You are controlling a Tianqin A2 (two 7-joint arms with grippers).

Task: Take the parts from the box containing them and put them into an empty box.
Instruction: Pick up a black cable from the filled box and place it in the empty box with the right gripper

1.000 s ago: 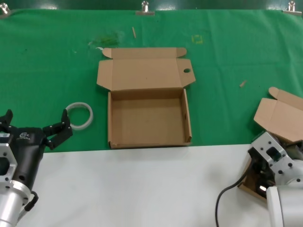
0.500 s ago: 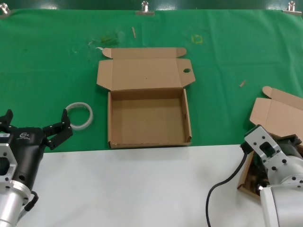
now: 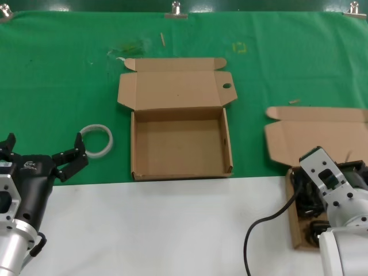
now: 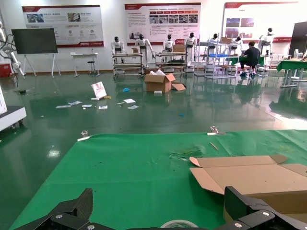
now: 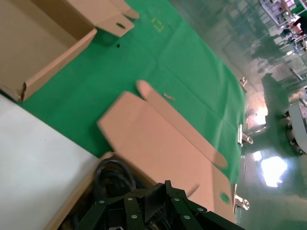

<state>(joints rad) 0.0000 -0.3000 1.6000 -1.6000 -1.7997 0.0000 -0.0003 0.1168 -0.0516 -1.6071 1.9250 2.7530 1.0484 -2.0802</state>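
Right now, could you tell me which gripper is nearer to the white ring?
The left gripper: it sits just beside the white ring. The right gripper is far across the table, over the box of black cables.

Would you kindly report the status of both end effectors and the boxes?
Left end effector open, idle beside white ring. Right end effector over cable box, fingers unclear. Cables inside. Empty box open, unobstructed.

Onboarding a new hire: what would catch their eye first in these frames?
Probably the empty box, open at the centre of the green mat, lid folded back. Next, the right gripper at the table's right edge, down over the black cables in the second box, whose lid lies open behind. The left gripper sits open beside a white ring.
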